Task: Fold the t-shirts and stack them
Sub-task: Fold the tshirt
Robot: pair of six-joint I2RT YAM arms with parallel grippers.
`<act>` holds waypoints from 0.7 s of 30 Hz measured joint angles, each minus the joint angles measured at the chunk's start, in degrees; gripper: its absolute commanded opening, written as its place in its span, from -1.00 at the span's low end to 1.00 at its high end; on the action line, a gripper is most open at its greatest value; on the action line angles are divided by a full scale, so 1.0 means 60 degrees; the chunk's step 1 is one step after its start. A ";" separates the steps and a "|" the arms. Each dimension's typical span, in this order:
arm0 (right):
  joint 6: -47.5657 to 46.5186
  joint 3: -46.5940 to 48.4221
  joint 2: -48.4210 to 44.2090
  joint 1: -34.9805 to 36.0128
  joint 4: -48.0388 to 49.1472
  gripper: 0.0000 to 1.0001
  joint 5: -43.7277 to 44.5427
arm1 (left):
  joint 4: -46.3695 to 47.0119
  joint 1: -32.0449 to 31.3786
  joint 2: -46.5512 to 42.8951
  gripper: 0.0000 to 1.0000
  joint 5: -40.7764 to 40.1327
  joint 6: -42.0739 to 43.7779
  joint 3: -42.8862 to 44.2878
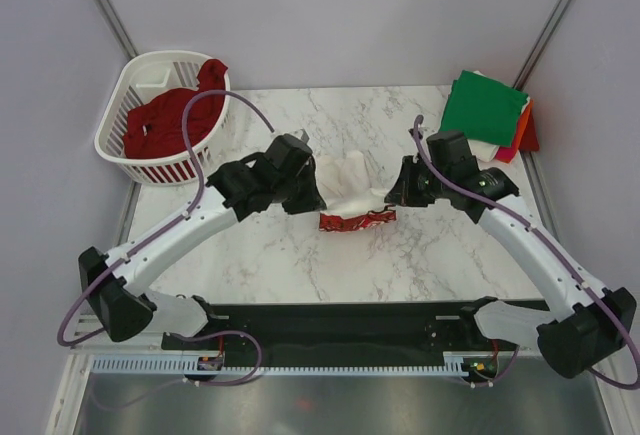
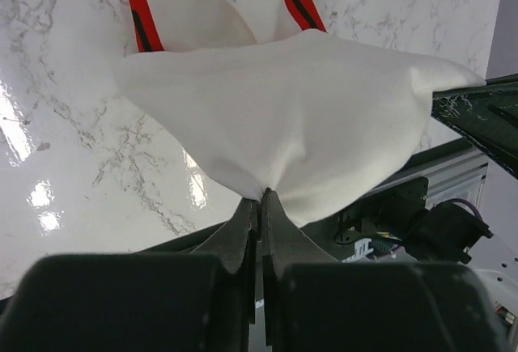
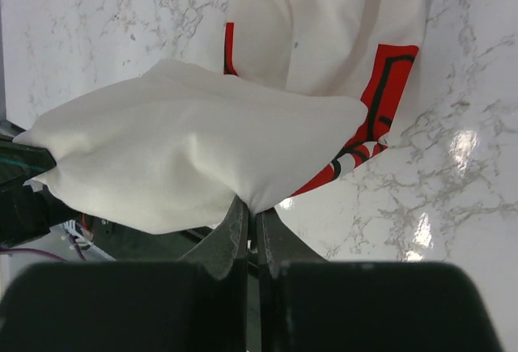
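At mid-table, the left gripper (image 2: 261, 205) and right gripper (image 3: 249, 216) each pinched a bunch of the white tee (image 1: 350, 187), jaws clamped tight, holding it up between them, likely to spread it for folding. Its red print showed, but no lettering was readable. Farther back, a dark red tee (image 1: 165, 125) lay in the basket (image 1: 150, 170), and folded tees (image 1: 485, 105) sat stacked far right.

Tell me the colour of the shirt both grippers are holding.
The shirt is white with red print, clearest in the right wrist view.
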 measured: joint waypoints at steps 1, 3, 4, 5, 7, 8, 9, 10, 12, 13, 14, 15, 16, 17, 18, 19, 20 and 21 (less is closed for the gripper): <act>-0.0066 0.0211 0.0229 -0.0004 -0.0026 -1.00 0.0106 | -0.0051 0.0153 0.0204 -0.93 0.0015 0.0095 0.0182; -0.0182 0.0627 0.0688 -0.0015 -0.0015 -1.00 0.0295 | -0.0135 0.0514 0.0583 -0.93 0.0080 0.0280 0.0532; -0.0244 0.0820 0.0929 -0.0025 -0.0011 -1.00 0.0357 | -0.0131 0.0707 0.0801 -0.93 0.0102 0.0379 0.0696; -0.0280 0.0973 0.1126 -0.0033 0.0011 -1.00 0.0397 | -0.0153 0.0922 0.1013 -0.93 0.0160 0.0477 0.0867; -0.0353 0.1293 0.1621 -0.0051 0.0102 -1.00 0.0503 | -0.0153 0.1271 0.1410 -0.93 0.0280 0.0652 0.1133; -0.0390 0.1443 0.1880 -0.0080 0.0117 -1.00 0.0525 | -0.0197 0.1497 0.1657 -0.93 0.0364 0.0772 0.1297; -0.0412 0.1563 0.2095 -0.0098 0.0149 -1.00 0.0535 | -0.0204 0.1672 0.1916 -0.93 0.0437 0.0878 0.1472; -0.0433 0.1730 0.2397 -0.0149 0.0182 -1.00 0.0546 | -0.0215 0.1847 0.2193 -0.93 0.0525 0.0980 0.1665; -0.0488 0.2116 0.3009 -0.0288 0.0251 -1.00 0.0539 | -0.0200 0.2164 0.2739 -0.93 0.0619 0.1184 0.2029; -0.0503 0.2295 0.3304 -0.0361 0.0313 -1.00 0.0532 | -0.0189 0.2320 0.3016 -0.93 0.0688 0.1282 0.2204; -0.0525 0.2572 0.3683 -0.0463 0.0364 -1.00 0.0506 | -0.0226 0.2484 0.3337 -0.93 0.0776 0.1384 0.2419; -0.0539 0.2881 0.4113 -0.0579 0.0401 -1.00 0.0477 | -0.0233 0.2601 0.3617 -0.93 0.0823 0.1461 0.2630; -0.0546 0.3180 0.4513 -0.0692 0.0452 -1.00 0.0441 | -0.0233 0.2750 0.3993 -0.93 0.0867 0.1537 0.2929; -0.0543 0.3530 0.5034 -0.0838 0.0579 -0.99 0.0397 | -0.0182 0.2878 0.4339 -0.92 0.0936 0.1614 0.3180; -0.0528 0.3923 0.5563 -0.0965 0.0648 -0.93 0.0339 | -0.0204 0.3060 0.4819 -0.92 0.1053 0.1698 0.3519; -0.0528 0.4244 0.6102 -0.1064 0.0838 -0.56 0.0299 | -0.0168 0.3173 0.5158 -0.92 0.1104 0.1752 0.3785; -0.0510 0.4652 0.6670 -0.1137 0.0911 -0.33 0.0240 | -0.0168 0.3355 0.5730 -0.92 0.1239 0.1861 0.4207; -0.0466 0.5100 0.7333 -0.1202 0.1096 -0.12 0.0178 | -0.0204 0.3523 0.6320 -0.92 0.1344 0.1949 0.4656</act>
